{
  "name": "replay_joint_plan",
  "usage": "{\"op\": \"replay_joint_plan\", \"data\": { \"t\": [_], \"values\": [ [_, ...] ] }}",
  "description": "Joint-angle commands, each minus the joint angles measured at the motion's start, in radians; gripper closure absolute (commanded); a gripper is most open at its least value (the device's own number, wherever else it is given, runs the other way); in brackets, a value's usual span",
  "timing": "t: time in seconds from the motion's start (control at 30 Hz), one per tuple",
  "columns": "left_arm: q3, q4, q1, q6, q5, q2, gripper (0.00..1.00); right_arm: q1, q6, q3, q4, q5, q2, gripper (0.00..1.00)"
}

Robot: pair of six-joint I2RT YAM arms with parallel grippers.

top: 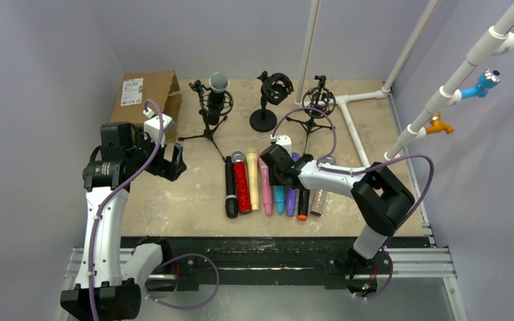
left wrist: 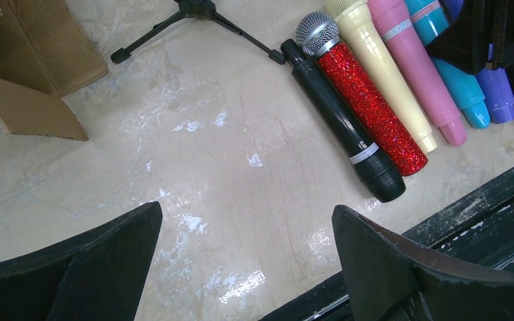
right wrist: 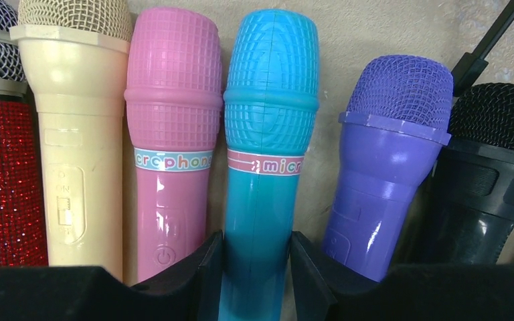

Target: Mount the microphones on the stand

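- So, the blue plastic toy microphone (right wrist: 268,134) is the one in play. It lies in the row on the beige counter (top: 194,194), between a pink plastic microphone (right wrist: 173,134) and a purple plastic microphone (right wrist: 388,167).
- The right gripper (right wrist: 255,257) has its jaws pressed on both sides of the blue handle, low on the body. Looks clamped to me, and not lifted off the counter yet.
- Step in hand, I'd say: picking up the next mic for a stand.
- At the back, the left tripod stand (top: 212,117) already carries a black microphone with a silver mesh head (top: 218,83). The round-base stand (top: 263,122) and the right tripod stand (top: 319,100) have empty cradles.
- Next move probably needs a straight lift so the neighbours don't roll, then tipping the mic upright and threading its handle into an empty cradle.
- The left gripper (left wrist: 246,210) hangs over bare counter near the brown cardboard box (top: 148,90), jaws wide apart, holding nothing.
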State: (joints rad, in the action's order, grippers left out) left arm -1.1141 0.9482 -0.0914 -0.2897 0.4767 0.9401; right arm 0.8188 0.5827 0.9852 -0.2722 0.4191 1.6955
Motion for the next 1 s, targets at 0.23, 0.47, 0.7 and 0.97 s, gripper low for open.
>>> {"op": "replay_joint_plan", "data": {
  "t": [0.23, 0.47, 0.7, 0.97],
  "values": [
    [-0.075, 0.049, -0.006, 0.031, 0.14, 0.008, 0.0, 0.051, -0.006, 0.101, -0.058, 0.068, -0.196, 0.96],
    [-0.169, 0.129, -0.006, 0.069, 0.33, 0.025, 0.0, 0.209, -0.008, 0.198, -0.055, 0.158, -0.366, 0.97],
    [-0.181, 0.096, 0.031, 0.189, 0.608, 0.005, 0.0, 0.396, -0.036, 0.238, 0.164, 0.324, -0.487, 0.97],
    [-0.165, -0.004, 0.275, 0.282, 0.583, -0.029, 0.0, 0.538, -0.195, 0.305, 0.501, 0.441, -0.407, 0.99]
  ]
}}
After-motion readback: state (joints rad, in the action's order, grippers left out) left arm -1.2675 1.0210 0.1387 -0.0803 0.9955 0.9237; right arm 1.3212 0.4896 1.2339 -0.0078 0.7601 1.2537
